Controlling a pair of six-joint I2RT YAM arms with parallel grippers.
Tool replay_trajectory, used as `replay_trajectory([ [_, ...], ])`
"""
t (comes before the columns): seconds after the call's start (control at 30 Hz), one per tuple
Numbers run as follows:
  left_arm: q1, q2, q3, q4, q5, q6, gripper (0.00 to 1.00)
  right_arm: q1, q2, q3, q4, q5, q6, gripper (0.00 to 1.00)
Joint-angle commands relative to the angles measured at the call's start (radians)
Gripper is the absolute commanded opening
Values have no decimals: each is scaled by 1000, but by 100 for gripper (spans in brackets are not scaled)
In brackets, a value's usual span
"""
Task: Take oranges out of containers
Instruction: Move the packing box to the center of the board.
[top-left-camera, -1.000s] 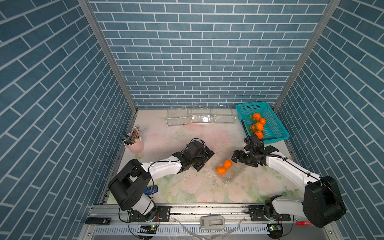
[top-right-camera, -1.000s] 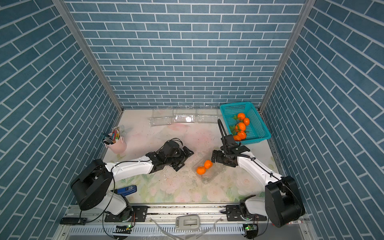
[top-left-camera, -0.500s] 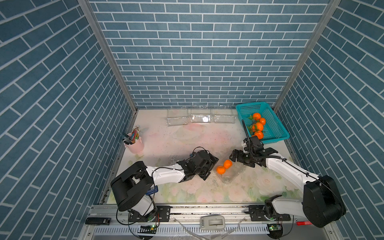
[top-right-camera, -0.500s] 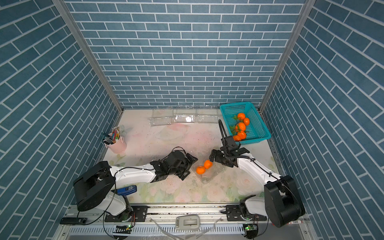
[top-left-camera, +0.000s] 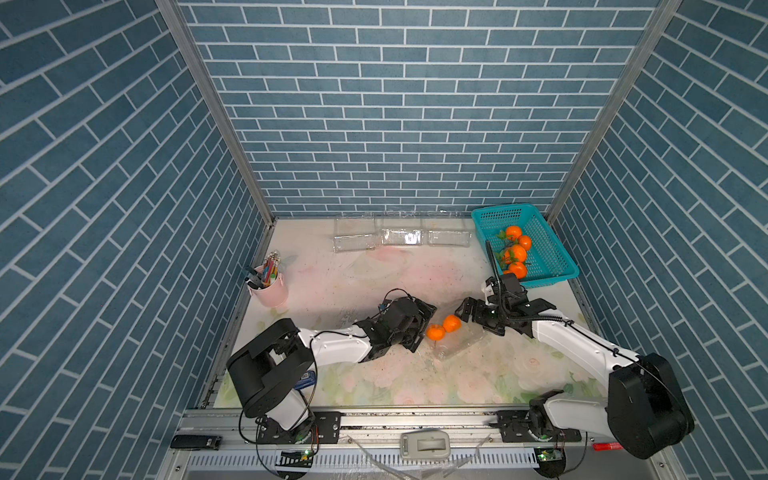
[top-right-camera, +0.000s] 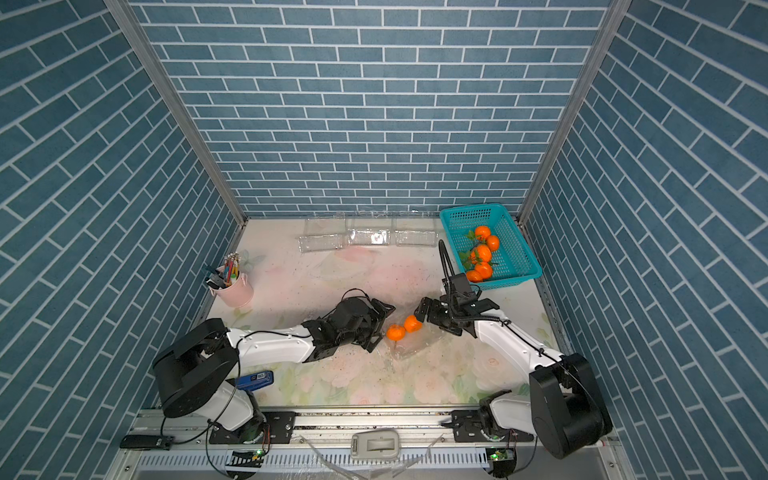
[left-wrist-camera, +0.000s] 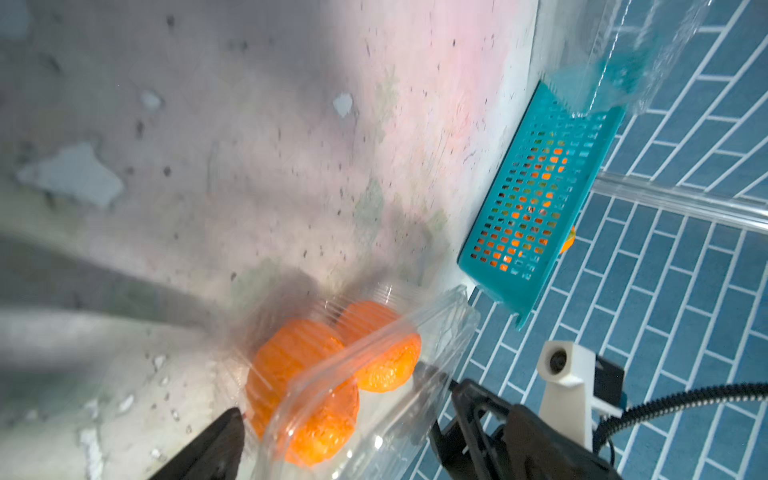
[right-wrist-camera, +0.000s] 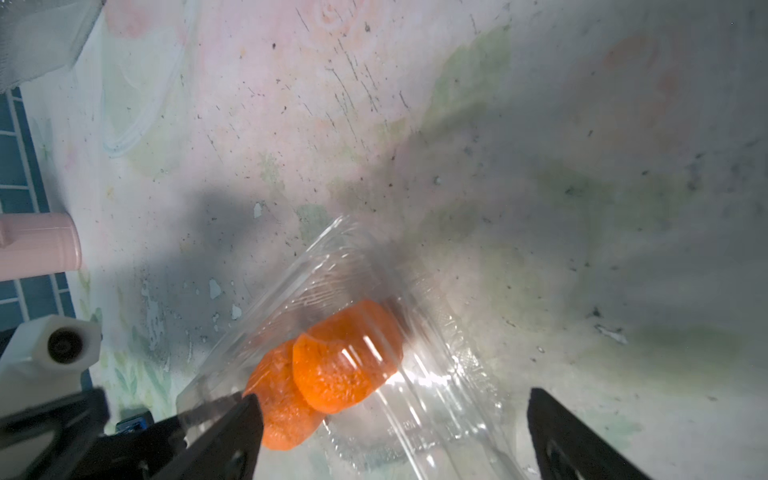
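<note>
Nearest me, on the floral-print table (top-left-camera: 374, 374), my left tool (top-left-camera: 424, 330) and right tool (top-left-camera: 473, 320) face each other. Both are spread wide and grip nothing. Between them lies a clear thin plastic clamshell box (top-left-camera: 457, 351). It holds a pair of small bright-orange mandarins (top-left-camera: 442, 327) at the end by the left tool. In the left wrist view the lid lies partly over the fruit; I cannot tell whether it is unlatched. In the right wrist view one finger (right-wrist-camera: 245, 419) of the right tool touches the box edge beside the fruit.

My worries: the tools are close, so moving in from both sides could knock them together. The box looks light and flimsy, so a push may slide or crumple it. I may also pinch plastic instead of fruit, and the joined pair could snag on the lid.

Farther off, a pink pencil cup (top-left-camera: 270, 289) stands well apart. A teal perforated plastic basket (top-left-camera: 555, 249) holds other mandarins (top-left-camera: 515, 253). Against the back wall sit three empty clear clamshell boxes (top-left-camera: 401, 237).
</note>
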Motion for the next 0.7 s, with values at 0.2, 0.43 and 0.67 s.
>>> replay_trajectory([
  [0.2,259,-21,81,-134,124,207,99,23,148,134,109,-65,95,99],
  [0.43,405,45,197,-222,262,341,99,42,300,267,215,-128,178,98],
  [0.67,431,-107,109,-323,229,376,99,38,271,307,92,-42,71,98],
])
